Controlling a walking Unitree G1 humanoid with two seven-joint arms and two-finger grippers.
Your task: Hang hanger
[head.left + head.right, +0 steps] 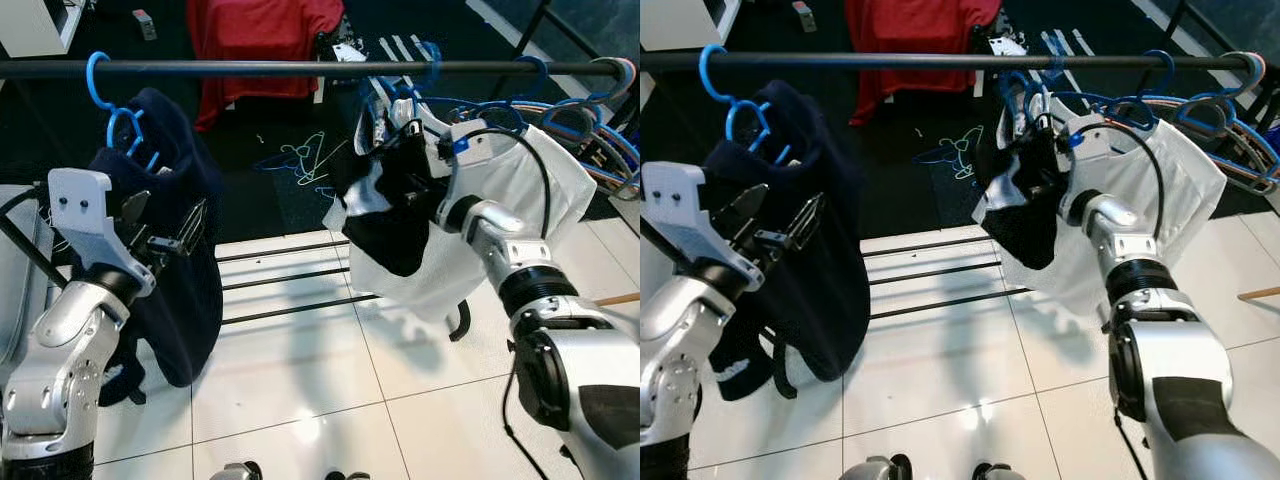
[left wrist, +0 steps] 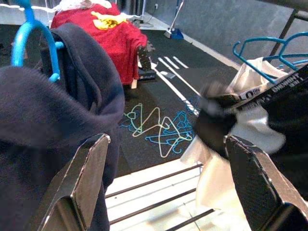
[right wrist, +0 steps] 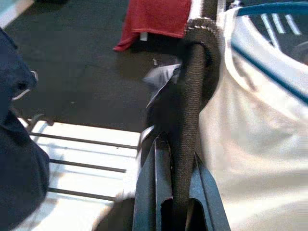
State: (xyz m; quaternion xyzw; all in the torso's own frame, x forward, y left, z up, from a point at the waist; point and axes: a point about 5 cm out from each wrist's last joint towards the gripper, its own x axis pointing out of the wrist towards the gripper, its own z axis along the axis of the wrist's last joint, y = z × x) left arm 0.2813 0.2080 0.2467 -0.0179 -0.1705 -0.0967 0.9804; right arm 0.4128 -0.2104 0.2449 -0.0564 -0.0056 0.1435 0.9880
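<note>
A black rail [image 1: 280, 69] runs across the top of the eye views. At its left end a blue hanger [image 1: 97, 85] carries a navy hoodie [image 1: 185, 200]. My left gripper [image 1: 170, 225] is open right beside the hoodie, with nothing between its fingers [image 2: 82, 187]. To the right, a white shirt with a black garment in front [image 1: 520, 180] of it sits on another blue hanger [image 1: 470, 103] just under the rail. My right gripper [image 3: 179, 192] is raised to the shirt's neck and shut on the black garment's ribbed band [image 3: 192, 86]. The cloth hides its fingertips in the eye views.
More blue hangers [image 1: 600, 130] crowd the rail's right end. A red cloth [image 1: 260, 40] lies draped behind the rail. Loose hangers [image 1: 305, 160] are scattered on the dark carpet. White floor tiles [image 1: 300, 380] spread below. A grey surface [image 1: 15, 260] borders the left.
</note>
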